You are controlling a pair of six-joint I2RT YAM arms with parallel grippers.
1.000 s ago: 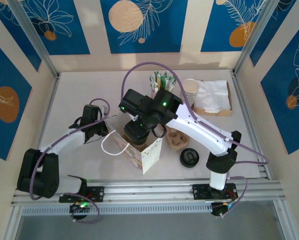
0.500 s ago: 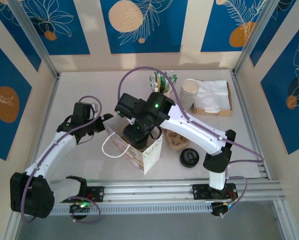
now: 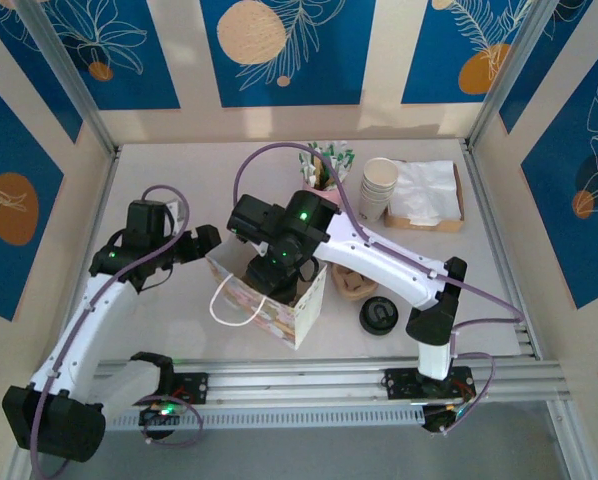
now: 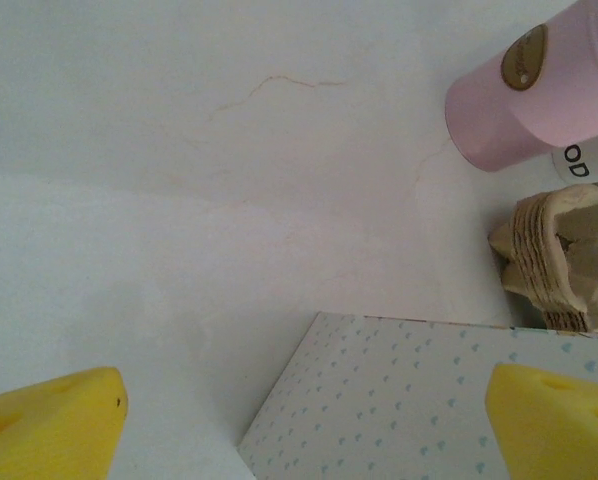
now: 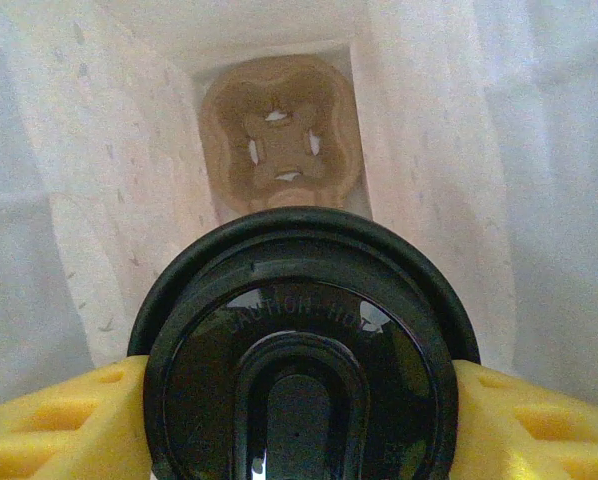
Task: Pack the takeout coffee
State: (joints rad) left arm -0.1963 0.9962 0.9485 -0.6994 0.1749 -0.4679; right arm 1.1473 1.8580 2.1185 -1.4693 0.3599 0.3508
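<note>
Two yellow foam fingers (image 5: 49, 420) of the right gripper (image 5: 299, 405) press against opposite sides of the takeout coffee (image 5: 299, 340), partly closed around it. Its round black lid faces the wrist camera and hides the cup body. The coffee hangs inside the mouth of the paper bag (image 5: 119, 200), above a brown pulp cup tray (image 5: 284, 130) lying flat on the bag's floor. How far the cup is from the tray, I cannot tell.

From overhead, the right gripper reaches down into the standing bag near the table's middle. The left gripper (image 3: 194, 245) is just beside the bag's left upper edge, its jaws spread wide with nothing between them. Its wrist camera looks past the bag's heart-dotted side to a pink tube (image 4: 529, 90) and a stack of cup trays (image 4: 569, 260). Right of the bag sit a black lid stack (image 3: 379, 316) and, farther back, stacked cream cups (image 3: 379, 188).
</note>
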